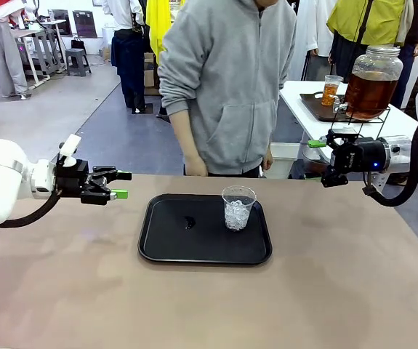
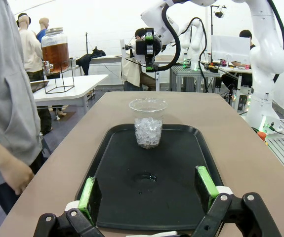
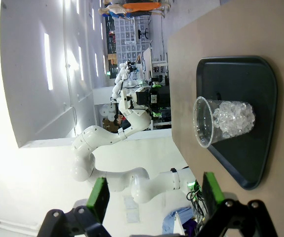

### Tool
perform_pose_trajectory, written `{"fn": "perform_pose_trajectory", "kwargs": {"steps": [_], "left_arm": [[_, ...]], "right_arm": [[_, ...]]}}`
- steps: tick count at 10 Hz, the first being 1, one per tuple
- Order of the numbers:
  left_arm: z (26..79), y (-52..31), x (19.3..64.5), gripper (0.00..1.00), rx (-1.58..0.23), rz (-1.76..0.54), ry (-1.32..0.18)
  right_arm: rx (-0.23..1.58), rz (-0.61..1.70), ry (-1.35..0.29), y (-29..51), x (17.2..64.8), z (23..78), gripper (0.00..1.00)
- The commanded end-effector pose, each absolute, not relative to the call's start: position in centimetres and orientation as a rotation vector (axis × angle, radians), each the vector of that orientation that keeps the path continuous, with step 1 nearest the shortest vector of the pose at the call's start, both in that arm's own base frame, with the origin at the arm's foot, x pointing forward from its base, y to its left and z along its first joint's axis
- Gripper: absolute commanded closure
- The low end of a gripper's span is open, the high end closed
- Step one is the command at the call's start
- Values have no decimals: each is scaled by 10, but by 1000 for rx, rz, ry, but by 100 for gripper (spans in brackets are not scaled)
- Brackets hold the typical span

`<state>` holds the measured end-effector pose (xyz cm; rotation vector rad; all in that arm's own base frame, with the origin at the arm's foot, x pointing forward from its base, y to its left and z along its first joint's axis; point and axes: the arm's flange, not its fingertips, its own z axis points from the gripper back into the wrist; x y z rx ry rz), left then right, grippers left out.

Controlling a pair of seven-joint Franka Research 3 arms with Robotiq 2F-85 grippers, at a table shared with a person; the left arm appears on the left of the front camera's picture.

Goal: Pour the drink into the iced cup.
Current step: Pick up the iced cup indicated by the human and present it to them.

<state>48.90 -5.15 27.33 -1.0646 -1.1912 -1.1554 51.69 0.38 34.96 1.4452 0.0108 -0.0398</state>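
The iced cup, a clear plastic cup with ice in its bottom, stands upright on the right part of a black tray. The drink is amber liquid in a large glass jar with a tap, on a wire stand on a white side table far right. My left gripper hovers open left of the tray, pointing at the cup. My right gripper hangs open over the table's back right part, just below the jar. Both wrist views show green pads wide apart with nothing between them, and the cup ahead.
A person in a grey hoodie stands at the far edge behind the tray, hands hanging down. A small wet spot lies on the tray. A filled cup sits on a dark tray beside the jar.
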Motion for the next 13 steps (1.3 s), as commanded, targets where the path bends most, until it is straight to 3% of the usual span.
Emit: {"fn": "perform_pose_trajectory", "kwargs": {"steps": [1, 13], "left_arm": [[275, -52, 490, 0, -1065, -1155, -1189], [275, -52, 490, 0, -1065, -1155, -1189]], "right_arm": [[1440, -42, 5, 4, 517, 351, 0], [1440, -42, 5, 4, 517, 351, 0]]}}
